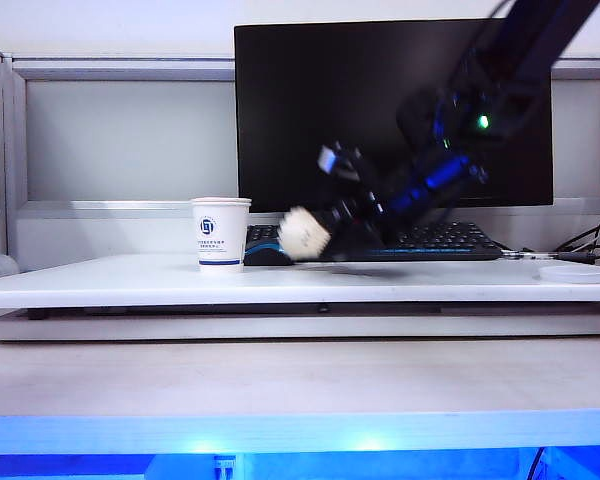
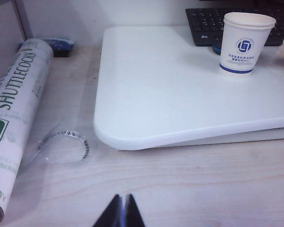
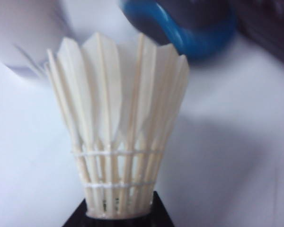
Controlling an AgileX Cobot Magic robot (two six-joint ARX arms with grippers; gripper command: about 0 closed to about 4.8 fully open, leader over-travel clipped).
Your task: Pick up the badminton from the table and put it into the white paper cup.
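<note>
We see the white paper cup (image 1: 221,234) on the bench (image 1: 130,282) toward its rear edge, keyboard (image 1: 445,240) behind. The right gripper (image 1: 332,232) holds the badminton (image 1: 303,232) just right of it; the left gripper (image 2: 122,211) sits off the bench's left edge.

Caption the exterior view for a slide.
Right hand holds the badminton just above the table, beside the white paper cup.
</note>
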